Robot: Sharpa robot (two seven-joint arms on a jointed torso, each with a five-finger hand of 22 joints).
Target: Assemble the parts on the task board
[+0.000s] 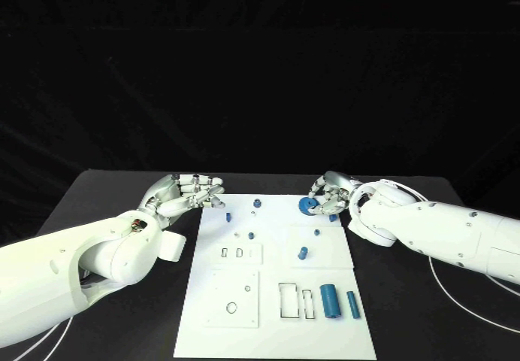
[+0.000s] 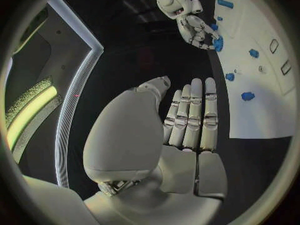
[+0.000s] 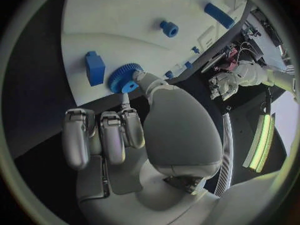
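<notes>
Black table under a dark backdrop, with the white task board lying lengthwise down the middle. The right hand is at the board's far right corner, pinching a blue gear between thumb and a finger, right at the board's surface; the right wrist view shows the gear at the fingertip, with a small blue block just beside it on the board. The left hand sits at the far left corner, just off the board's edge, fingers loosely apart and holding nothing; its wrist view has the fingers straight and side by side. Two blue cylinders lie side by side on the near right part of the board, next to rectangular slots. A few smaller blue parts are dotted around the board's middle and far end.
</notes>
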